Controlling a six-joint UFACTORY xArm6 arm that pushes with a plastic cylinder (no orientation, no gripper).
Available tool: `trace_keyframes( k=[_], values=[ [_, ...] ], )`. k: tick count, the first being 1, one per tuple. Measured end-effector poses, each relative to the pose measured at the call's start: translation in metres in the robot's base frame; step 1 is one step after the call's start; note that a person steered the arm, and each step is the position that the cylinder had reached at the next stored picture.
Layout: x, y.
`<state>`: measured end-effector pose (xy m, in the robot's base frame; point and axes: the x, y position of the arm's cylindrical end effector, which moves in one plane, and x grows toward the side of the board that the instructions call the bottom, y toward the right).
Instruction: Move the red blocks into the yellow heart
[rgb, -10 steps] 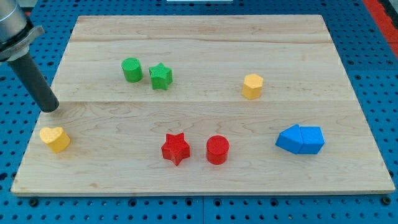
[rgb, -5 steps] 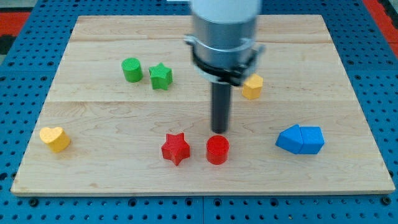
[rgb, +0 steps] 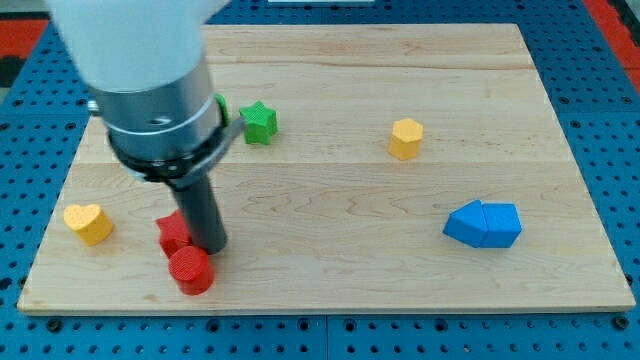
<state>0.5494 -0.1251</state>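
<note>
Tip (rgb: 210, 246) of rod shown planted just above red cylinder (rgb: 190, 270), touching or nearly so, with red star (rgb: 173, 233) partly hidden at its left; nothing is held, rod only pushes. Yellow heart (rgb: 88, 222) lies near, toward view's left. Both reds judged close to goal. Push advised from right side of pair, directed leftward, slow, so cylinder is not squeezed off toward view's bottom edge.
</note>
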Motion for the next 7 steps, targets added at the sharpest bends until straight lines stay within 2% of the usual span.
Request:
trace_keyframes(
  k=[2,3,4,5,6,7],
  values=[
    [-0.021,-0.002],
    [-0.021,-0.024],
    [-0.006,0.03],
    [0.034,0.102],
    [0.07,0.079],
    [0.059,0.02]
  ],
)
